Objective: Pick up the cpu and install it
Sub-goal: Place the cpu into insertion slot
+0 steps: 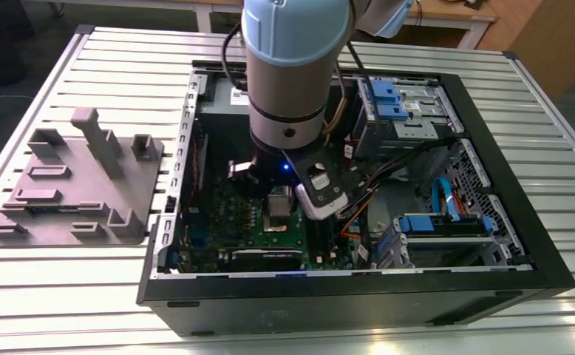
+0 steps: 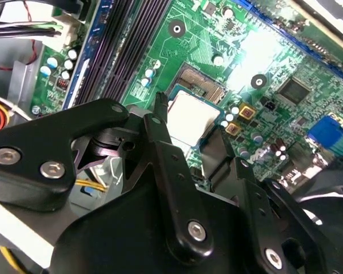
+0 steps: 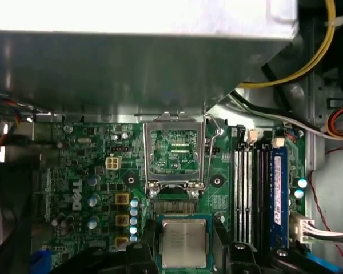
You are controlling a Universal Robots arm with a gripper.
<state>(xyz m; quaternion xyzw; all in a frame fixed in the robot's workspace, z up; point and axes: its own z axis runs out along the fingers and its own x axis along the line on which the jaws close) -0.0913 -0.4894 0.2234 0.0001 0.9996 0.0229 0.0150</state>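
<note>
"Where's the cpu [image 3: 184, 243]?"

"Down inside the open computer case [image 1: 524, 251], gripped by the hand [image 2: 188, 128], a finger on each side, right at the socket [image 3: 172, 202] on the green board [image 3: 97, 171]."

"Seated?"

"Not yet. The socket's metal frame [image 3: 174, 151] stands open just beside it."

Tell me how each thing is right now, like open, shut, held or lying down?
hand, shut on the cpu.
cpu, held flat, not in the socket yet.
socket, uncovered.
socket frame, flipped up, open.
computer case, lying on its side, open on top.
grey tray, lying flat beside the case.
</note>
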